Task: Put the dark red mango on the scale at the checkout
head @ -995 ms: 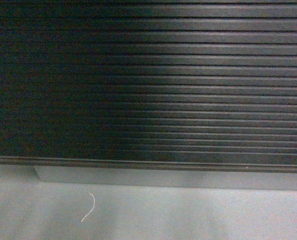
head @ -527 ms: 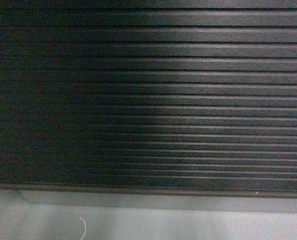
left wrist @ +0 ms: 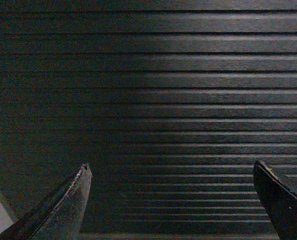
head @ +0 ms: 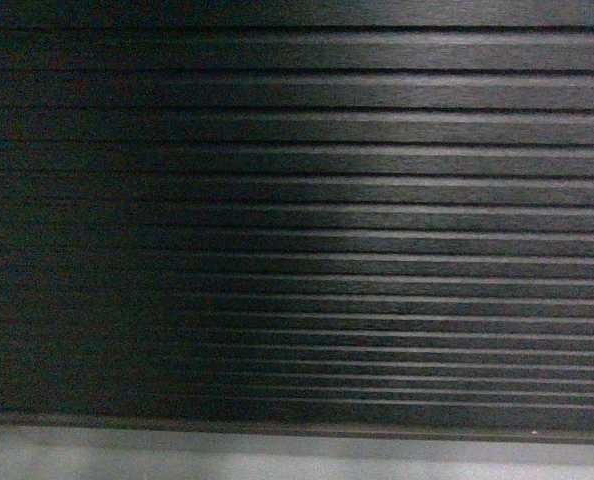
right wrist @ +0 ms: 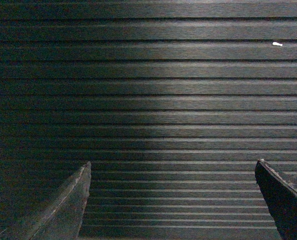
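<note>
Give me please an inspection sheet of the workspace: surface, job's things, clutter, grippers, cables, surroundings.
Surface: counter top not in view; only the ribbed black front panel of the checkout shows.
Job's things: mango and scale, nothing seen.
Clutter: small white speck on the panel.
Grippers: left gripper open, empty; right gripper open, empty.
Cables: nothing seen.
Surroundings: grey floor strip below the panel.

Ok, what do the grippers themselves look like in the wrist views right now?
Only fingers show. The left gripper has two dark, near-black tapering fingers with pale scuffed edges. The right gripper looks the same: dark wedge-shaped fingers, worn along the rims. No cables or markings are visible; the head view shows neither arm.
</note>
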Controlling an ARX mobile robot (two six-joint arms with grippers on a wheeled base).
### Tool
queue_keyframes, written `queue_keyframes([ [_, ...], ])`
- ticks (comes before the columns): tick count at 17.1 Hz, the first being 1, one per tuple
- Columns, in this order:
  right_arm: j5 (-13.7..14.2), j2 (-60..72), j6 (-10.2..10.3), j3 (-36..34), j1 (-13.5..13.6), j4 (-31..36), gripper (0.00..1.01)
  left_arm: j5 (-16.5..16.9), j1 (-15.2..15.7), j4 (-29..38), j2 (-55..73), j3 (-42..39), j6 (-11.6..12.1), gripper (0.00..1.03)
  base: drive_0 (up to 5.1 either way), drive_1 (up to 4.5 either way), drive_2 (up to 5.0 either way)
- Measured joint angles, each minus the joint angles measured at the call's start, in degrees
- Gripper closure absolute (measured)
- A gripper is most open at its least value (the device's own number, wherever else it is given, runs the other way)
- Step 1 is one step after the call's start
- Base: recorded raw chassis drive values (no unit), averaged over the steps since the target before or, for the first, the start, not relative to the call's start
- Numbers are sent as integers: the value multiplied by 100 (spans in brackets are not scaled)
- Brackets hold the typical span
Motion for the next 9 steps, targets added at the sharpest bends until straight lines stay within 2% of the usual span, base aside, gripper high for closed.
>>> queue_keyframes([
  [9,2,0,-2,0,0,4,3,0,0,4,0,0,0,5,0,0,0],
])
